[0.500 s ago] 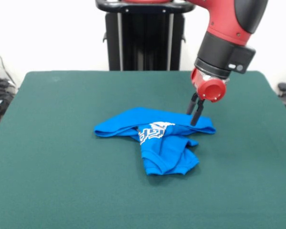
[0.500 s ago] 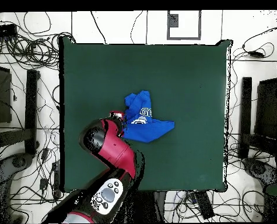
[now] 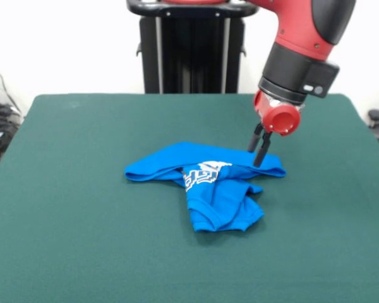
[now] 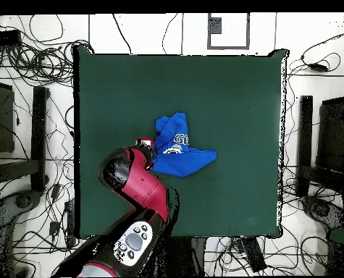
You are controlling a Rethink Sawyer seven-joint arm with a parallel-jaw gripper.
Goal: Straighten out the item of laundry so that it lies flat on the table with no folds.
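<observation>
felt of the table (image 3: 63, 252) runs bare and dark green nearest me. further in, around the middle, the item of laundry (image 3: 211, 183) lies bunched, a folded flap toward me and white lettering creased on top. beyond it the gripper (image 3: 259, 149) points down at its far right corner, fingers (image 3: 263, 151) wide open, tips at the cloth; they do not pinch it.
</observation>
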